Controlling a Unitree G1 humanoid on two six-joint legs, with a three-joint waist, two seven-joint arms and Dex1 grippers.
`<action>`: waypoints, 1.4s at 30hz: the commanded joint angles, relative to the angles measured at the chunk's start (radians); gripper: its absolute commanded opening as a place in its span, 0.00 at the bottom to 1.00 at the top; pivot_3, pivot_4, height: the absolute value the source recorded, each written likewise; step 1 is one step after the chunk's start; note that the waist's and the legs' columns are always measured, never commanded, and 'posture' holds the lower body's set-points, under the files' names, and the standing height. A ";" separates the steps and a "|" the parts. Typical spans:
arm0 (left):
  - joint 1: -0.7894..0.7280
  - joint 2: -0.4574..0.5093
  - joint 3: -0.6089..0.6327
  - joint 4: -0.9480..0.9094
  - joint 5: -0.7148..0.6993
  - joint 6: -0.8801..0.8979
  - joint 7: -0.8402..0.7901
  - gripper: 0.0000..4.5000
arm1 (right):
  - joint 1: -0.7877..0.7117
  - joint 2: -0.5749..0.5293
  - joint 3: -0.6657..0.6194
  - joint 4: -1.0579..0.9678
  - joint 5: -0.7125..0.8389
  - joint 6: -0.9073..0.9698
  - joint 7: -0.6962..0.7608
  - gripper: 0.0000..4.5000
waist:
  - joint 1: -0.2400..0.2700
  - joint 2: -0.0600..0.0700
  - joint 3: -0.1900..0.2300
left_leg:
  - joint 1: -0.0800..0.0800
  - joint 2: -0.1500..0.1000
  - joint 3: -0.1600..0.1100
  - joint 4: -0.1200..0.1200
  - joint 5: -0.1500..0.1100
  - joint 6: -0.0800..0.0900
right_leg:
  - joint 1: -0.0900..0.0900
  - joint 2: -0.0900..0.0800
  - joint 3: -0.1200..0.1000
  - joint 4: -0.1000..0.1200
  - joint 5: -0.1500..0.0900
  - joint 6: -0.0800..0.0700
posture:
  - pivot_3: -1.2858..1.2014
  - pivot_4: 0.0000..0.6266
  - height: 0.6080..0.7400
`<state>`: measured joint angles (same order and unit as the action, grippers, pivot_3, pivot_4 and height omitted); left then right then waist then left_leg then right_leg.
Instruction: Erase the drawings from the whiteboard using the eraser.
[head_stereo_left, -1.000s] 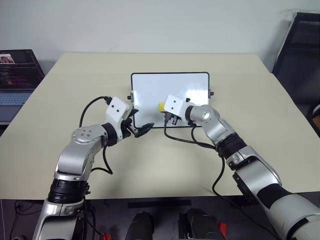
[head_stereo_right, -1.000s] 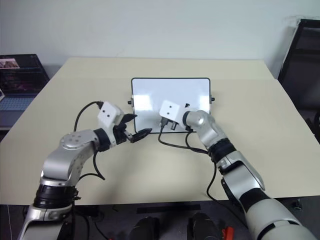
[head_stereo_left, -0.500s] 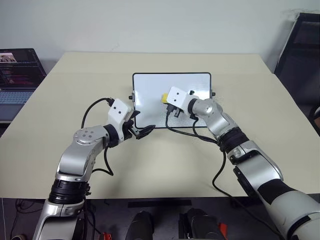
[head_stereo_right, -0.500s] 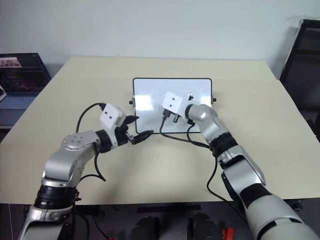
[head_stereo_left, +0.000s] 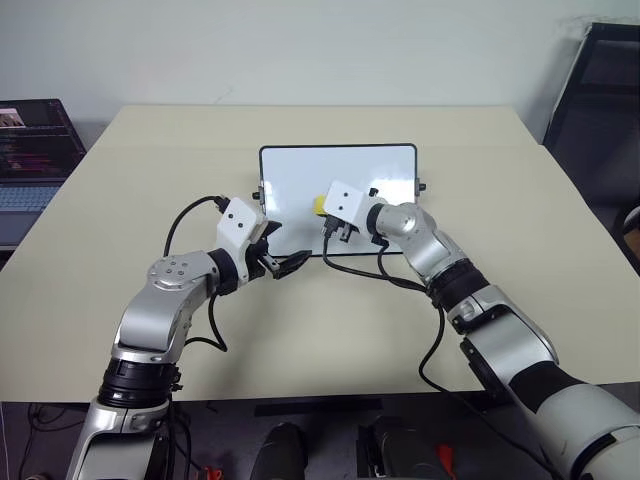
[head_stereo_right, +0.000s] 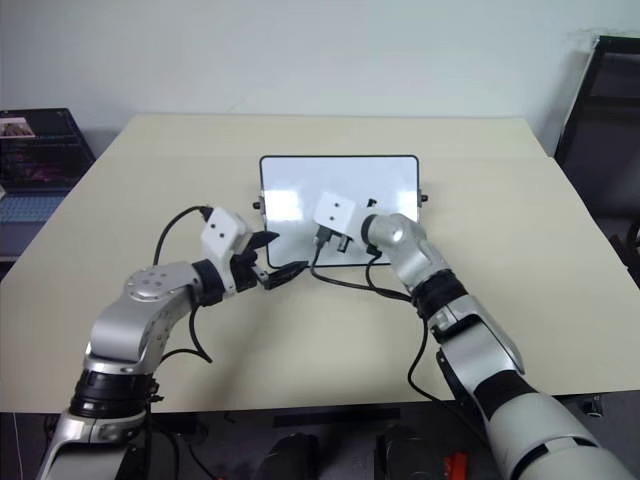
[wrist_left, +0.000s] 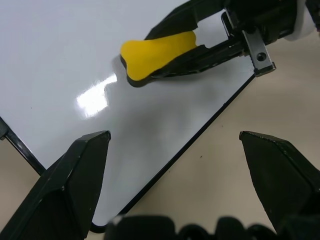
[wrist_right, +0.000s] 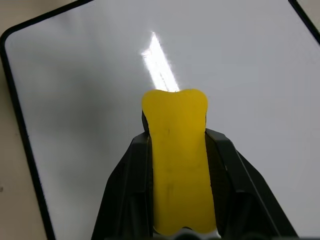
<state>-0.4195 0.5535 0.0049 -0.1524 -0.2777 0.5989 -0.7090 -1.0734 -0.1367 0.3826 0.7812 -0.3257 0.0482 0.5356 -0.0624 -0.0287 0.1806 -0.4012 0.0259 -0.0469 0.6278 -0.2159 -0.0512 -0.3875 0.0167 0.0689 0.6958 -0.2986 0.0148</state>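
Yellow eraser (wrist_right: 177, 165), pinched in the right claw (wrist_right: 178, 150), over the whiteboard (wrist_right: 75, 100).

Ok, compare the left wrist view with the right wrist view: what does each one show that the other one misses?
The left wrist view alone shows the left gripper, its fingers spread wide over the near edge of the whiteboard, plus bare table beside that edge and the right gripper seen from outside. The right wrist view alone looks straight down along the eraser, with a rounded corner of the board's black frame. Both share the yellow eraser clamped between the right gripper's fingers, the glossy white board under it, and a glare streak. Neither shows any drawings.
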 joint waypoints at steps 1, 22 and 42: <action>-0.006 0.004 0.010 -0.025 -0.006 -0.021 0.002 1.00 | -0.063 0.012 -0.014 0.056 -0.009 -0.025 -0.041 0.24 | 0.000 0.000 0.000 | 0.000 0.000 0.000 0.000 0.000 0.000 | 0.000 0.000 0.000 0.000 0.000 0.000 | 0.52 0.24 1.00; -0.035 -0.002 -0.007 0.017 -0.001 -0.048 -0.013 1.00 | 0.057 -0.103 -0.081 -0.063 0.053 0.065 0.025 0.24 | 0.015 0.000 0.000 | 0.000 -0.001 -0.002 0.000 0.000 0.000 | 0.002 -0.001 0.000 -0.001 0.000 0.000 | 0.52 0.24 1.00; -0.113 -0.047 -0.115 0.096 -0.036 -0.183 -0.226 1.00 | 0.661 -0.185 -0.481 -1.185 0.306 0.790 -0.058 0.24 | 0.033 0.001 0.001 | -0.014 -0.001 -0.004 0.000 -0.001 0.000 | -0.003 -0.001 -0.007 -0.014 0.000 0.000 | 0.52 0.24 1.00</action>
<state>-0.5022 0.5147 -0.1009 -0.0561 -0.3086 0.4537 -0.9107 -0.4253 -0.3191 -0.0596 -0.3186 -0.0396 0.7880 0.5024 -0.0292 -0.0278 0.1814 -0.4154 0.0246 -0.0510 0.6273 -0.2165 -0.0514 -0.3903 0.0157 0.0615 0.6815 -0.2984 0.0148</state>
